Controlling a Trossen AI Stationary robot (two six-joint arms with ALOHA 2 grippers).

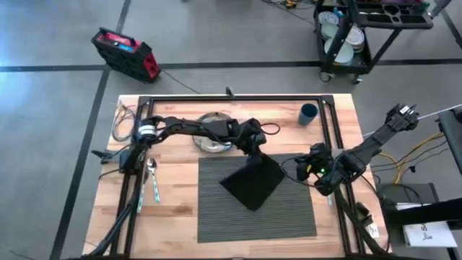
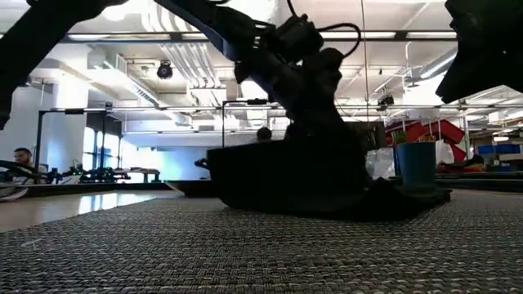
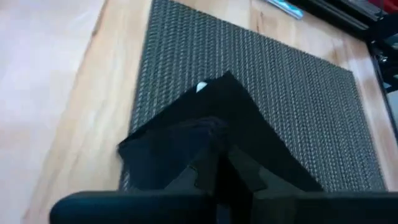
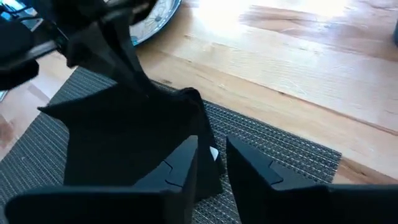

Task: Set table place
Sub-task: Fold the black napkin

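Here the left hand (image 1: pixel 254 153) pinches a limp black cloth napkin (image 1: pixel 253 180), lifting one corner. The right hand (image 4: pixel 211 163), slightly parted, hovers empty beside it. Beneath lies the ribbed grey placemat (image 1: pixel 289 213).

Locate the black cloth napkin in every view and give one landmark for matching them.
High view: black cloth napkin lies skewed on the ribbed dark grey placemat, centre.
Low view: napkin is the dark mound mid-picture.
Left wrist view: napkin at centre, pinched by the left end effector.
Right wrist view: napkin left of centre.
Shared landmark: the placemat.
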